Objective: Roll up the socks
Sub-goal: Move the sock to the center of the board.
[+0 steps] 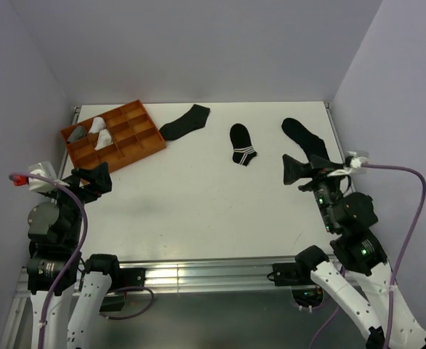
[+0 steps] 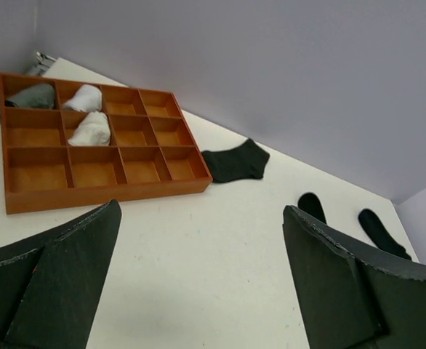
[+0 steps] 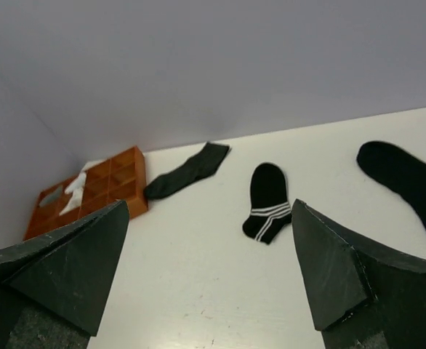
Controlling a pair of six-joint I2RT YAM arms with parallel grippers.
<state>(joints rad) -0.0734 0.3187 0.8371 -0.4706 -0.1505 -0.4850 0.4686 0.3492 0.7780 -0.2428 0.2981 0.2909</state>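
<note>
Black socks lay flat along the far edge of the surface [image 1: 198, 211]: a plain sock [image 1: 185, 121], a striped sock [image 1: 243, 144], and a long sock [image 1: 306, 138] nearest the right edge. The left hand [image 2: 202, 211] and right hand [image 3: 209, 207] gaped open, empty.

In the top view the long black sock [image 1: 304, 140] has its near end hidden under the right claw [image 1: 287, 171]. The right wrist view cuts that sock off at the frame edge, and a claw finger covers the near corner of the orange tray [image 3: 115, 178]. From the left wrist, the left claw [image 2: 200, 211] hides the stripes of the striped sock [image 2: 312, 206].
</note>
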